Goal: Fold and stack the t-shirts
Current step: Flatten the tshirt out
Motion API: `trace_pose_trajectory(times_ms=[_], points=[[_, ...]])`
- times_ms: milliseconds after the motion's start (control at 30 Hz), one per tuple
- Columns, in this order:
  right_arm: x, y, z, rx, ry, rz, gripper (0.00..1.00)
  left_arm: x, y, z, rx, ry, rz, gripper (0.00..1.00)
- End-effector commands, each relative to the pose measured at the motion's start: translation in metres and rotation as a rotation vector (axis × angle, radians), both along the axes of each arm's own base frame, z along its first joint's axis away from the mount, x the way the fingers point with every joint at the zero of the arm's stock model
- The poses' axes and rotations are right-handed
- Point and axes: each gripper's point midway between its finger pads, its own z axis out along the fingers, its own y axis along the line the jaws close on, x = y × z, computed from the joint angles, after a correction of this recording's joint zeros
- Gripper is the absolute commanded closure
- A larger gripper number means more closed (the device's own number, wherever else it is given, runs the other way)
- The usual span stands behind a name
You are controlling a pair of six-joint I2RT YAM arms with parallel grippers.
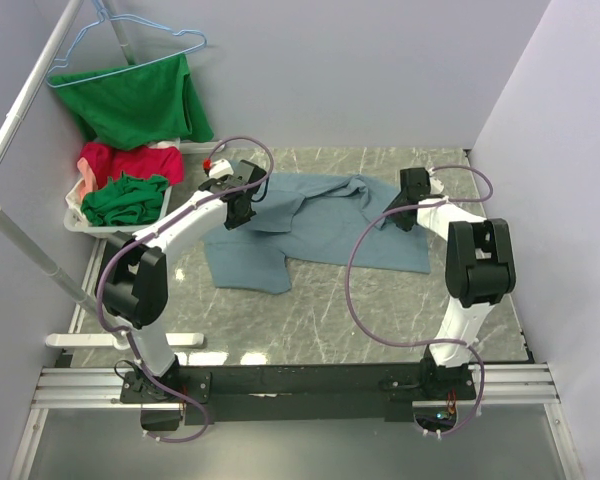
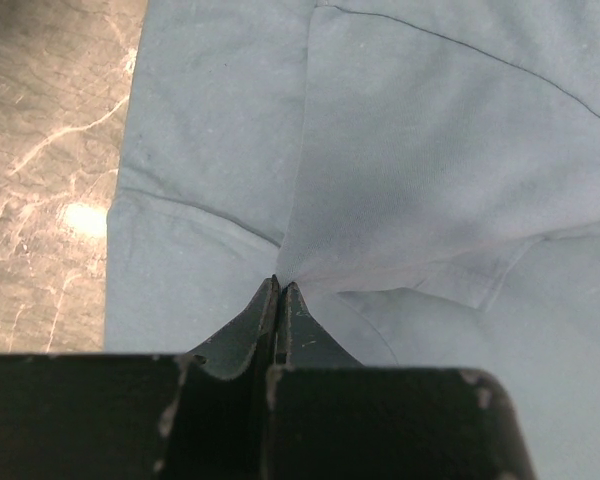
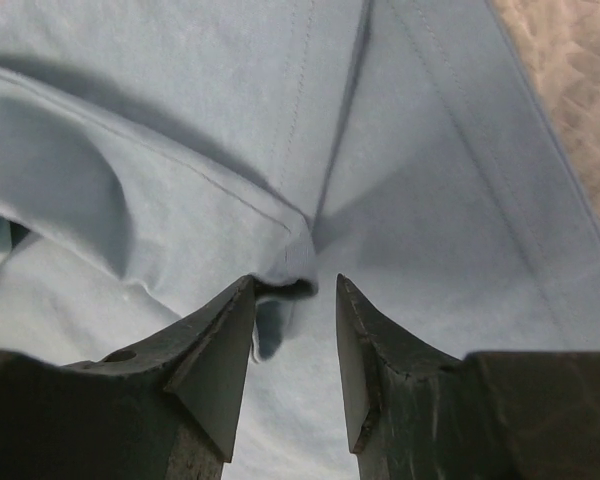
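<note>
- grey-blue t-shirt (image 1: pixel 310 225): seen from above, patches of it lie hidden under the left gripper (image 1: pixel 236 212) and the right gripper (image 1: pixel 406 218). Both wrist views cut it off at the picture edges.
- left gripper: the cloth nipped between its closed tips is seen drawn up into them.
- right gripper: a fold sits between its parted fingers; whether they touch it cannot be told.
- red t-shirt (image 1: pixel 120 160): partly buried under a green t-shirt (image 1: pixel 125 200) in the basket (image 1: pixel 75 222).
</note>
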Motion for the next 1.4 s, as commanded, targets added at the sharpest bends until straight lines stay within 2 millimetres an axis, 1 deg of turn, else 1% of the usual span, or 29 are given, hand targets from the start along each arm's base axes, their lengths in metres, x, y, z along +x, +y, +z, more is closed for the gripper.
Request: trace_pose_trajectory(times_ms=[0, 100, 133, 233, 333, 433, 467, 600, 633, 667, 700, 733, 800, 833, 900, 933, 967, 1000, 1033, 1067, 1100, 1133, 1167, 1200, 1233, 1267, 1300, 1333, 1367], points=[[0.022, 0.009, 0.004, 0.018, -0.026, -0.005, 0.55, -0.001, 0.009, 0.018, 0.010, -0.038, 0.002, 0.99], [0.028, 0.011, 0.001, 0.015, -0.017, -0.009, 0.58, -0.001, 0.010, 0.018, 0.011, -0.038, 0.001, 0.99], [0.035, 0.012, 0.005, 0.011, -0.031, -0.011, 0.59, -0.001, 0.011, 0.018, 0.009, -0.039, 0.002, 0.99], [0.041, 0.012, 0.008, 0.006, -0.038, -0.014, 0.65, -0.001, 0.012, 0.017, 0.012, -0.035, -0.001, 0.99], [0.044, 0.011, 0.010, -0.003, -0.035, -0.013, 0.77, 0.000, 0.013, 0.018, 0.012, -0.037, 0.001, 0.99], [0.041, 0.007, 0.014, -0.015, -0.033, -0.018, 0.92, -0.001, 0.015, 0.018, 0.016, -0.034, 0.006, 0.99], [0.041, 0.007, 0.018, -0.022, -0.039, -0.016, 1.00, 0.000, 0.016, 0.018, 0.019, -0.034, 0.009, 0.99], [0.030, 0.000, 0.034, -0.057, -0.051, -0.022, 1.00, 0.000, 0.021, 0.027, 0.034, -0.047, 0.019, 0.99], [0.026, -0.004, 0.048, -0.070, -0.077, -0.030, 1.00, 0.001, 0.024, 0.033, 0.044, -0.059, 0.026, 0.99], [0.022, -0.007, 0.057, -0.089, -0.089, -0.028, 1.00, 0.001, 0.027, 0.038, 0.051, -0.064, 0.031, 0.99], [0.016, -0.011, 0.062, -0.104, -0.090, -0.033, 1.00, 0.000, 0.030, 0.047, 0.055, -0.081, 0.035, 0.99], [0.012, -0.015, 0.088, -0.119, -0.144, -0.045, 1.00, 0.002, 0.032, 0.057, 0.052, -0.104, 0.041, 0.99], [0.003, -0.022, 0.108, -0.152, -0.172, -0.045, 1.00, 0.001, 0.041, 0.078, 0.064, -0.145, 0.056, 0.99], [-0.001, -0.027, 0.134, -0.161, -0.221, -0.054, 1.00, 0.004, 0.043, 0.092, 0.058, -0.175, 0.062, 0.99], [-0.011, -0.033, 0.156, -0.188, -0.246, -0.059, 1.00, 0.003, 0.050, 0.116, 0.061, -0.223, 0.067, 0.99], [-0.017, -0.035, 0.182, -0.189, -0.303, -0.063, 1.00, 0.004, 0.051, 0.133, 0.052, -0.260, 0.070, 0.99], [-0.021, -0.037, 0.196, -0.199, -0.328, -0.062, 1.00, 0.004, 0.052, 0.143, 0.049, -0.280, 0.069, 0.99], [-0.027, -0.038, 0.206, -0.202, -0.341, -0.061, 1.00, 0.001, 0.054, 0.159, 0.043, -0.313, 0.063, 0.99], [-0.036, -0.040, 0.234, -0.199, -0.406, -0.069, 1.00, 0.001, 0.055, 0.176, 0.030, -0.349, 0.062, 0.99], [-0.042, -0.042, 0.247, -0.207, -0.431, -0.067, 1.00, -0.001, 0.055, 0.187, 0.027, -0.376, 0.058, 0.99], [-0.048, -0.043, 0.261, -0.207, -0.458, -0.070, 1.00, -0.006, 0.060, 0.206, 0.026, -0.418, 0.051, 0.99], [-0.061, -0.044, 0.285, -0.209, -0.514, -0.073, 1.00, -0.008, 0.061, 0.225, 0.013, -0.464, 0.049, 0.99], [-0.069, -0.045, 0.296, -0.214, -0.539, -0.068, 1.00, -0.012, 0.064, 0.239, 0.003, -0.499, 0.047, 0.99], [-0.078, -0.046, 0.305, -0.219, -0.555, -0.068, 1.00, -0.023, 0.070, 0.261, -0.007, -0.551, 0.043, 0.99], [-0.093, -0.048, 0.328, -0.218, -0.614, -0.073, 1.00, -0.028, 0.071, 0.279, -0.022, -0.593, 0.037, 0.99], [-0.102, -0.049, 0.337, -0.224, -0.636, -0.072, 1.00, -0.033, 0.073, 0.295, -0.039, -0.641, 0.033, 0.99], [-0.111, -0.051, 0.347, -0.227, -0.659, -0.077, 1.00, -0.049, 0.080, 0.318, -0.057, -0.702, 0.028, 0.99], [-0.129, -0.052, 0.364, -0.224, -0.714, -0.076, 1.00, -0.058, 0.082, 0.333, -0.079, -0.743, 0.013, 0.99], [-0.140, -0.052, 0.374, -0.220, -0.749, -0.080, 1.00, -0.066, 0.084, 0.348, -0.101, -0.795, 0.009, 0.99]])
